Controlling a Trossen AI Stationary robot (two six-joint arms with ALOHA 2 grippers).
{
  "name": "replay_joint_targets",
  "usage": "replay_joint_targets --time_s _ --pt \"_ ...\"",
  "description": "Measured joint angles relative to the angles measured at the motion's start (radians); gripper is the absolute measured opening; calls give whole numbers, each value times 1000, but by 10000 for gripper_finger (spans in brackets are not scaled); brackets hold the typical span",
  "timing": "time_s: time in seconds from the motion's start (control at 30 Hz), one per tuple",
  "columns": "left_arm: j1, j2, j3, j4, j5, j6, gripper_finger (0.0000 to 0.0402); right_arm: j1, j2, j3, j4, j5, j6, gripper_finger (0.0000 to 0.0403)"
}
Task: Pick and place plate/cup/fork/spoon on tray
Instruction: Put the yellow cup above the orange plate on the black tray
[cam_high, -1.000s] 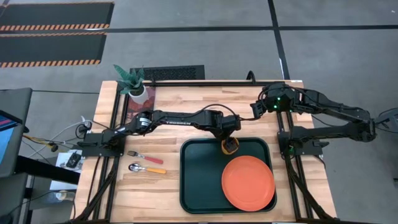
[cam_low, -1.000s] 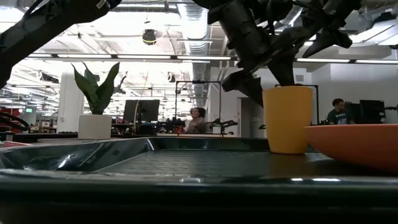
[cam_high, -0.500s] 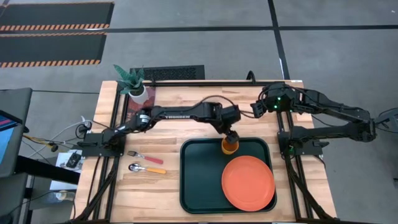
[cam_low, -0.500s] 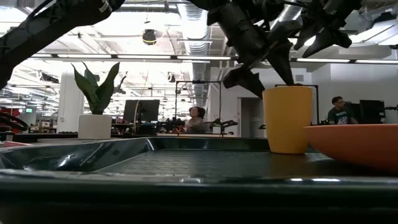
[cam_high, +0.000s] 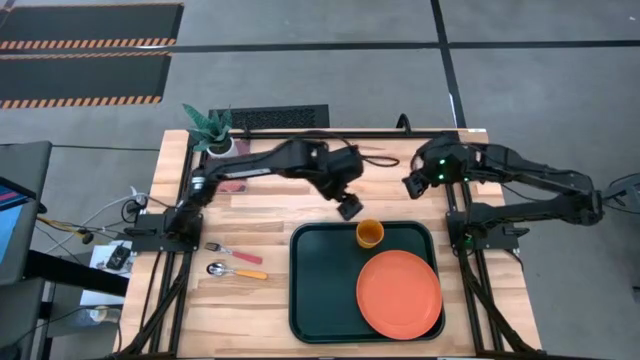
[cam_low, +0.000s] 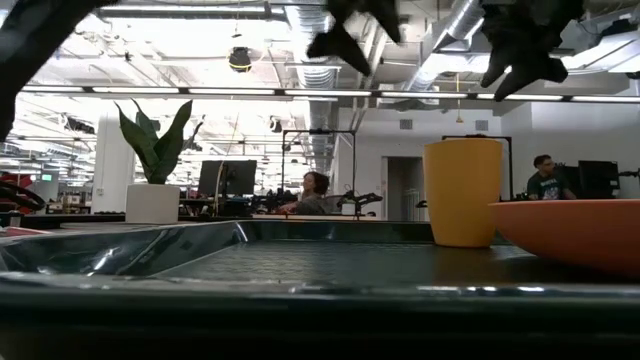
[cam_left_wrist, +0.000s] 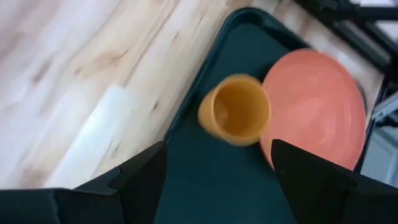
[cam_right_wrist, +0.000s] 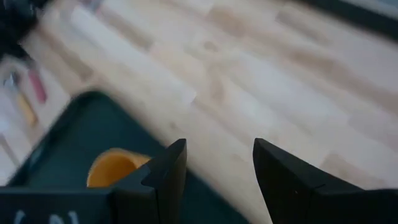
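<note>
Two items on tray: cup upright, plate beside it
Left end effector: released, above surface, just off the cup
Right end effector: fingers apart, empty, well apart from the cup

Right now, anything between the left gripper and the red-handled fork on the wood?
Nothing visible: bare wooden tabletop lies between the open left gripper and the red-handled fork. The orange-handled spoon lies just beyond the fork.
</note>
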Motion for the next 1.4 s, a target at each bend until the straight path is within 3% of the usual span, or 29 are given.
replay_joint_targets --time_s 0.17,0.33,0.67,1.1,1.4 --pt "-78 -118 0 -169 -171 -70 273 82 74 0 -1 -19 71 209" --pt "-170 -206 0 -301 -251 -212 273 197 196 0 24 -14 85 209" --pt "-291 -311 -28 -327 -181 -356 273 276 360 0 145 -18 60 209" --pt "-352 -405 -204 -328 -202 -475 256 310 365 0 151 -10 22 209" --pt "-353 -407 -230 -310 -188 -475 240 319 423 -1 159 4 -5 209"
